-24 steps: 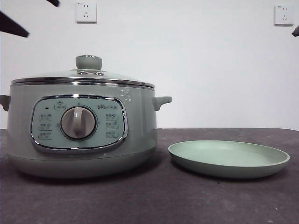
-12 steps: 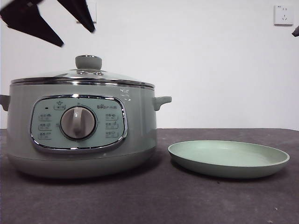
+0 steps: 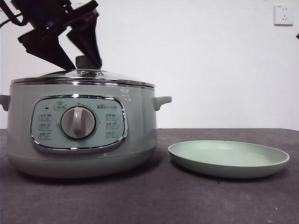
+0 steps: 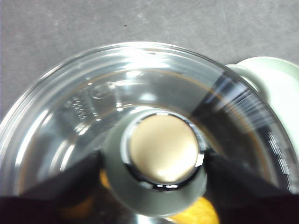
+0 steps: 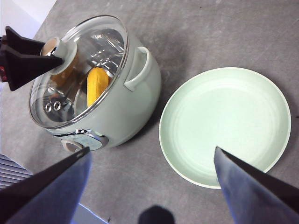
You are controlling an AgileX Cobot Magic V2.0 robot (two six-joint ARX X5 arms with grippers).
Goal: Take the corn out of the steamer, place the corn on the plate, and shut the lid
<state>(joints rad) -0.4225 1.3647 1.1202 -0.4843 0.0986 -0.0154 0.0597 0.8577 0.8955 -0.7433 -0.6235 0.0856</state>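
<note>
Two grippers: right gripper spread wide, high over plate at near right. Left gripper open astride lid knob, not clamped. Corn inside steamer, lid on.

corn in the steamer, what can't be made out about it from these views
- Front view: the corn is fully hidden by the steamer wall.
- Left wrist view: only yellow slivers show; the lid knob and dark jaws cover the rest.
- Right wrist view: the corn shows through glass; the lid's rim hides one end.
</note>
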